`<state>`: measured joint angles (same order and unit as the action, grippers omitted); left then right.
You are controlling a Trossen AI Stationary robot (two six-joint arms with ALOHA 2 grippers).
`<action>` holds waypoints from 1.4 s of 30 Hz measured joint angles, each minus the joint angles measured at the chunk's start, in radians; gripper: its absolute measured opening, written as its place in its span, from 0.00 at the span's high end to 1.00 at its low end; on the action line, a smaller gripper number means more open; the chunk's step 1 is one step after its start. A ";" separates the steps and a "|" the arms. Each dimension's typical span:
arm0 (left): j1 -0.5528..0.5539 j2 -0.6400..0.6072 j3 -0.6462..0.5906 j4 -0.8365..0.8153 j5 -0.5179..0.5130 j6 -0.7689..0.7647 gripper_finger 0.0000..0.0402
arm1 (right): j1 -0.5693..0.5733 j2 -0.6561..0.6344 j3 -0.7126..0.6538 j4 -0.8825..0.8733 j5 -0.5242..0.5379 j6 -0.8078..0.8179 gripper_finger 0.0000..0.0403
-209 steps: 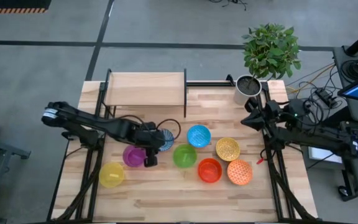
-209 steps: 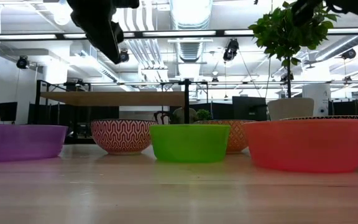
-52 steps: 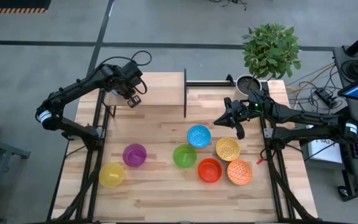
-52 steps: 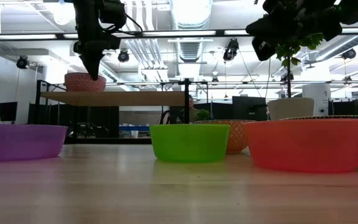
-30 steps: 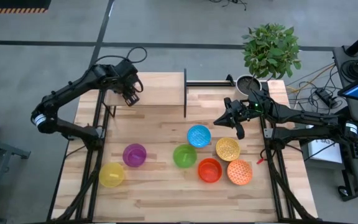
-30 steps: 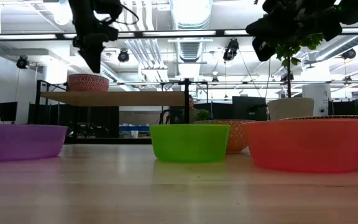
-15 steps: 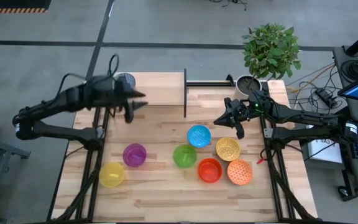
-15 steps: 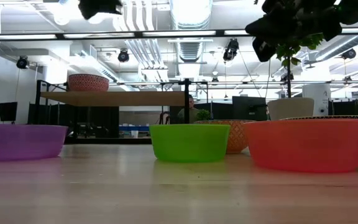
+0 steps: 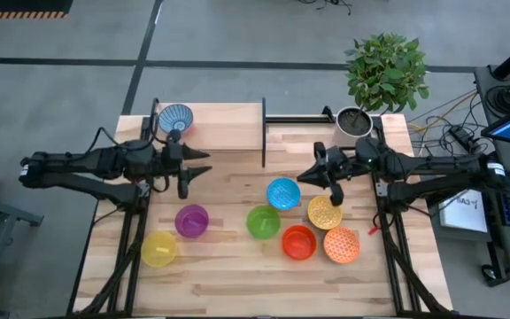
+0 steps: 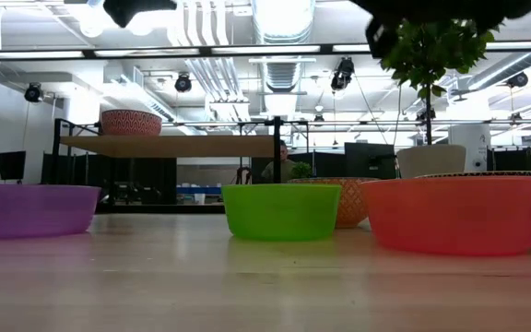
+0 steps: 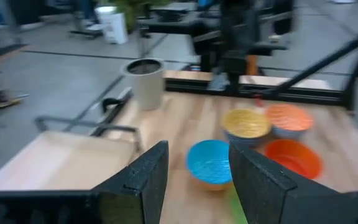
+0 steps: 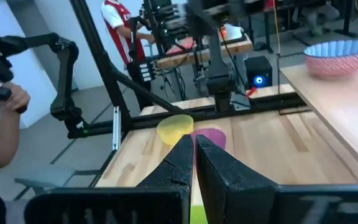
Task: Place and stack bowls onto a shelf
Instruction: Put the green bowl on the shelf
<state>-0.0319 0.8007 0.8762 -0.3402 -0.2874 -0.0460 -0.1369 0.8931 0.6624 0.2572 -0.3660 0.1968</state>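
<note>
Tabletop: seven loose bowls (image 9: 298,242) clustered at 6 for pickup. My left gripper (image 9: 195,168), fingers released and empty, sits at 9; right gripper (image 9: 311,176) clenched, empty. Blue-white patterned bowl (image 9: 174,117) sits on light-wood shelf (image 9: 224,125) at 11.

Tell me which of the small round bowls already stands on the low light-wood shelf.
The blue-white patterned bowl, at the light-wood shelf's left end. All the other bowls, such as the purple one, sit on the tabletop.

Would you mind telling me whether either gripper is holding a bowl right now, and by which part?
Nothing is held. The left gripper is open and empty; the right gripper is shut on nothing. The patterned bowl sits alone on the shelf.
</note>
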 joint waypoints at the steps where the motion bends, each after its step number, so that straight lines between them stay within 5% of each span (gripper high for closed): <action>1: 0.000 -0.007 -0.009 0.000 -0.027 0.000 0.62 | 0.022 0.017 0.024 -0.019 0.021 -0.015 0.98; 5: 0.000 -0.040 -0.047 -0.001 -0.092 0.000 0.62 | 0.082 0.102 0.150 -0.188 0.108 -0.066 0.98; 17: 0.001 -0.207 -0.180 0.009 -0.098 0.008 0.62 | 0.136 0.426 0.524 -0.615 0.162 -0.105 0.98; 23: 0.001 -0.256 -0.205 0.012 -0.098 0.011 0.62 | 0.199 0.583 0.679 -0.760 0.273 -0.127 0.98; 29: 0.001 -0.267 -0.243 0.009 -0.097 0.011 0.62 | 0.277 0.699 0.789 -0.848 0.395 -0.113 0.98; 42: 0.001 -0.266 -0.236 0.010 -0.089 0.018 0.62 | 0.325 0.834 0.856 -0.884 0.394 -0.053 0.98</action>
<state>-0.0311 0.5349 0.6399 -0.3298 -0.3767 -0.0277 0.1883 1.7270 1.5188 -0.6266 0.0280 0.1441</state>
